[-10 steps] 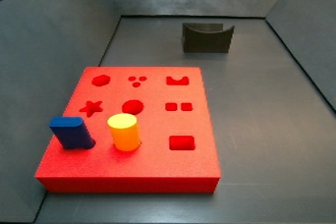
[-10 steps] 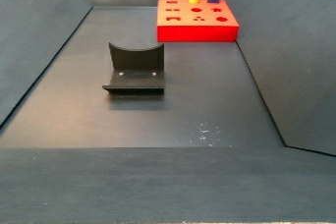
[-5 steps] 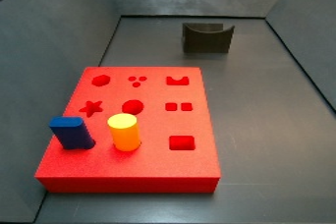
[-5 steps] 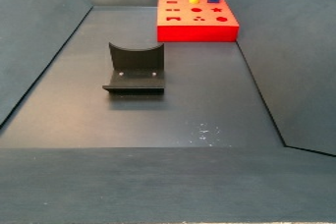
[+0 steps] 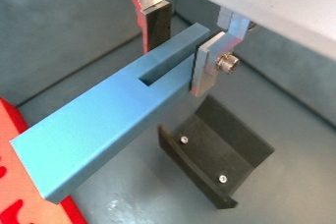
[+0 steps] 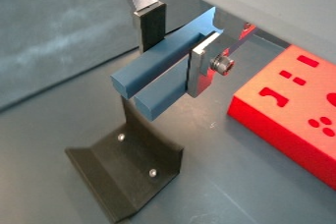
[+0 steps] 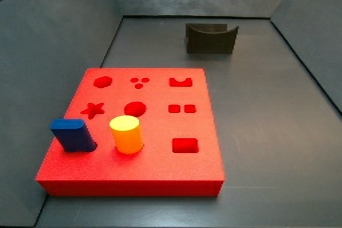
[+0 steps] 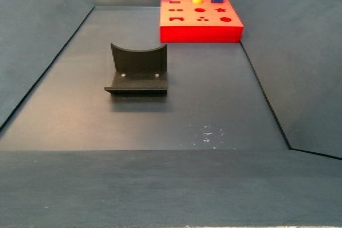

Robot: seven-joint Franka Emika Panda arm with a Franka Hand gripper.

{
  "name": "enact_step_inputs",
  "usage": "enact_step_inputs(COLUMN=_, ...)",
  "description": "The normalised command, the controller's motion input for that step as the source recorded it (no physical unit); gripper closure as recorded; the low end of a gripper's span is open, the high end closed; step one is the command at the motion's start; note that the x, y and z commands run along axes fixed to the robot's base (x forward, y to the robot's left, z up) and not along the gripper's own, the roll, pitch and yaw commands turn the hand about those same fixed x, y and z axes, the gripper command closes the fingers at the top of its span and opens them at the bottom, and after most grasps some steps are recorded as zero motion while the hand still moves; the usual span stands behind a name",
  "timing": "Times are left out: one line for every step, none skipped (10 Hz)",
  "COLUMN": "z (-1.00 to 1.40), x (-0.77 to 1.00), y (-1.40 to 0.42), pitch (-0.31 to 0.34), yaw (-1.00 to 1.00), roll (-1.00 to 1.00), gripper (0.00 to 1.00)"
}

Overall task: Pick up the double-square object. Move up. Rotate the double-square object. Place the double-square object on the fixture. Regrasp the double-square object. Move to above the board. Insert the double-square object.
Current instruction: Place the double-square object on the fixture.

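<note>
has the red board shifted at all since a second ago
No. In both side views the board lies where it did, same gap to the fixture. The gripper holds the double-square object.

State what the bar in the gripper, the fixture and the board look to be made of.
The double-square object, clamped in the gripper above the fixture: matte grey-blue, uniform colour, probably plastic. The fixture: dark matte bent piece with visible screws, painted metal or plastic. The board: solid red with crisp cut-outs, likely plastic.
</note>
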Motion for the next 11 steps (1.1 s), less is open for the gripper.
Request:
enact_step_inputs(z=-0.24, x=0.72, y=0.83, pitch=0.277, yaw=-0.01, roll=-1.00, gripper=1.00)
enact_step_inputs(z=-0.16, x=0.66, y=0.71, pitch=0.292, yaw=-0.03, roll=-1.00, gripper=1.00)
enact_step_inputs(z=-0.09, x=0.58, y=0.49, pitch=0.296, yaw=-0.06, roll=-1.00, gripper=1.00)
enact_step_inputs(z=-0.06, x=0.54, y=0.33, pitch=0.287, yaw=-0.10, roll=-1.00, gripper=1.00)
enact_step_inputs(z=-0.02, x=0.47, y=0.13, pitch=0.257, yaw=-0.14, roll=-0.90, gripper=1.00)
enact_step_inputs(z=-0.03, x=0.42, y=0.04, pitch=0.209, yaw=-0.15, roll=-0.72, gripper=1.00)
enact_step_inputs(z=-0.02, x=0.34, y=0.05, pitch=0.147, yaw=-0.15, roll=-0.49, gripper=1.00)
enact_step_inputs(z=-0.02, x=0.30, y=0.06, pitch=0.128, yaw=-0.15, roll=-0.38, gripper=1.00)
enact_step_inputs(z=-0.01, x=0.21, y=0.04, pitch=0.100, yaw=-0.13, roll=-0.24, gripper=1.00)
enact_step_inputs(z=-1.00, x=0.12, y=0.06, pitch=-0.023, yaw=-0.18, roll=-1.00, gripper=1.00)
enact_step_inputs(z=-1.00, x=0.11, y=0.07, pitch=-0.044, yaw=-0.17, roll=-1.00, gripper=1.00)
